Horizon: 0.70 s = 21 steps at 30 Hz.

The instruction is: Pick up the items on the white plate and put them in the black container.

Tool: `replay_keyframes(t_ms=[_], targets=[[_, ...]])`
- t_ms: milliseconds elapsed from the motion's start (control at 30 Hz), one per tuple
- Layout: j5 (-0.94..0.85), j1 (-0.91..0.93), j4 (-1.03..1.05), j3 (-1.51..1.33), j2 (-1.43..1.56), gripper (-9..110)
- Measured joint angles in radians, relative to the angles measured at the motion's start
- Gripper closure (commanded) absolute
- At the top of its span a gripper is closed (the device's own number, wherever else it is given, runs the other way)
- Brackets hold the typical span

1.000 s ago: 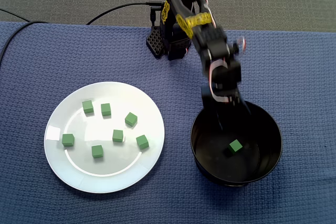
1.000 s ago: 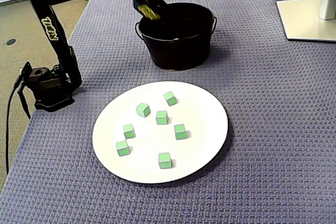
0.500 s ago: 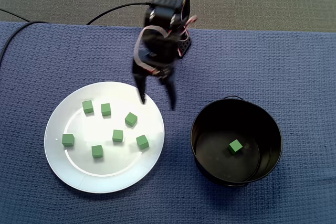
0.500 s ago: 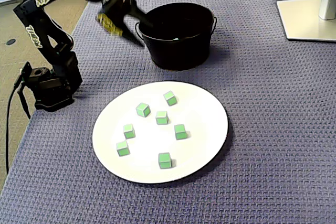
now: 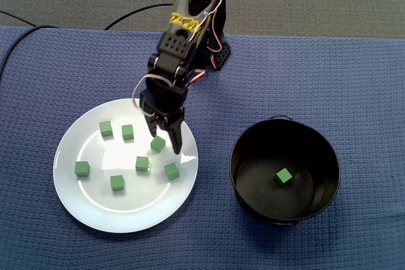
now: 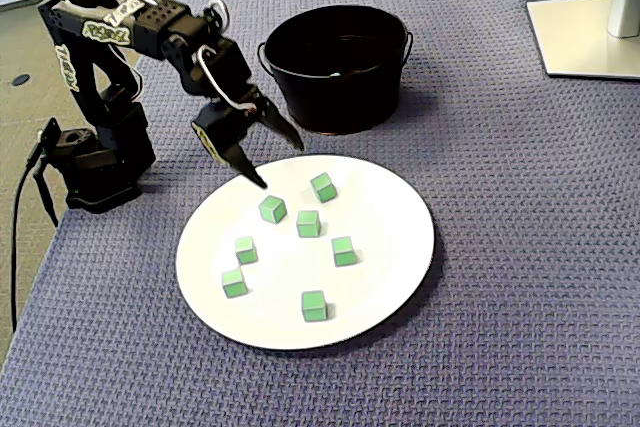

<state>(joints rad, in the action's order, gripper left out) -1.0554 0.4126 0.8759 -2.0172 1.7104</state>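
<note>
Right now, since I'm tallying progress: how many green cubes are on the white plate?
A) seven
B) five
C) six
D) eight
A: seven green cubes lie on the white plate, and an eighth cube sits in the black container.

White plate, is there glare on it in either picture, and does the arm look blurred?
In a fixed view, the white plate shows a bright glare patch near its middle, the green cubes remain readable, and the gripper is sharp. In a fixed view, the white plate looks evenly lit, the green cubes cast small soft shadows, and the gripper is crisp.
</note>
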Motion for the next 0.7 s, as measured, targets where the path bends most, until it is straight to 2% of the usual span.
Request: replay_keyframes(t_ms=[267,700], targets=[[-0.075,0.061,-0.015,0.025,-0.167,76],[-0.101,0.075,-0.044,0.034,-0.216,80]])
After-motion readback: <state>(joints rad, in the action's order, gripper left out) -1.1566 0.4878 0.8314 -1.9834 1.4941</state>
